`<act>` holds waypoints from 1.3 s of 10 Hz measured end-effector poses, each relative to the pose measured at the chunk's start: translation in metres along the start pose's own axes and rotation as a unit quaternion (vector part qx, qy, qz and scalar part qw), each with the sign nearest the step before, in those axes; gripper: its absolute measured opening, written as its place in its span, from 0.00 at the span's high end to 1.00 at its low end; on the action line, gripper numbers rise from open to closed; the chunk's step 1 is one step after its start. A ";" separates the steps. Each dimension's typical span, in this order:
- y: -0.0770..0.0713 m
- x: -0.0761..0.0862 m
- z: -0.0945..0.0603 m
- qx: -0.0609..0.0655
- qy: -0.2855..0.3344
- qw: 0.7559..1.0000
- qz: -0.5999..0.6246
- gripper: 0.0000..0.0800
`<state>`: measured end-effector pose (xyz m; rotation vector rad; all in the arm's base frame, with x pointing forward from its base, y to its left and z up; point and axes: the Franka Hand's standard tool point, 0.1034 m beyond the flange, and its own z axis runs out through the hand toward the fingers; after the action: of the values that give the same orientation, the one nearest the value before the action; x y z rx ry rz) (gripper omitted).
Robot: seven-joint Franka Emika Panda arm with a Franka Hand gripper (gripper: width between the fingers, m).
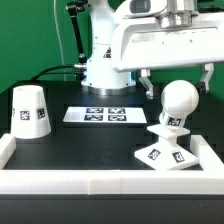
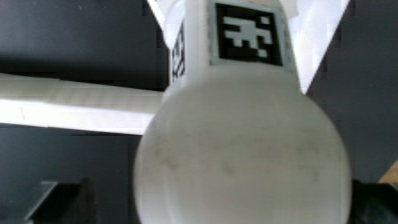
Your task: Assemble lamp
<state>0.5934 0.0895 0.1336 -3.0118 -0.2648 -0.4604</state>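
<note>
The round white bulb (image 1: 178, 100) stands neck down on the small square base (image 1: 160, 155) at the exterior view's right, leaning a little. My gripper (image 1: 176, 83) is open, just above the bulb. Its two fingers (image 1: 147, 86) hang well apart on either side of the bulb's head, and neither one touches it. In the wrist view the bulb (image 2: 240, 140) fills the middle, with a tag on its neck, and a dark finger (image 2: 54, 200) pad shows at the edge. The tapered shade (image 1: 30, 110) stands mouth down at the exterior view's left.
The marker board (image 1: 108, 115) lies flat at the middle back, in front of the robot's base. A low white wall (image 1: 90, 181) runs along the table's front and sides; the lamp base sits close to its right corner.
</note>
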 end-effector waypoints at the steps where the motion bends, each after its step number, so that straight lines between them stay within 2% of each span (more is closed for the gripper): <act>1: -0.006 -0.004 0.000 0.014 -0.050 0.999 0.002 0.13; 2: -0.006 0.001 -0.001 0.020 -0.070 0.997 0.002 0.13; 4: -0.006 -0.003 0.001 0.035 -0.143 0.989 -0.002 0.13; 6: 0.001 -0.003 0.007 0.039 -0.183 0.982 -0.011 0.13; 10: 0.005 0.000 0.011 0.037 -0.169 0.985 -0.015 0.13; 13: 0.008 0.000 0.010 0.046 -0.163 0.983 -0.068 0.13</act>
<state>0.5973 0.0826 0.1238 -2.9764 -0.5009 0.0408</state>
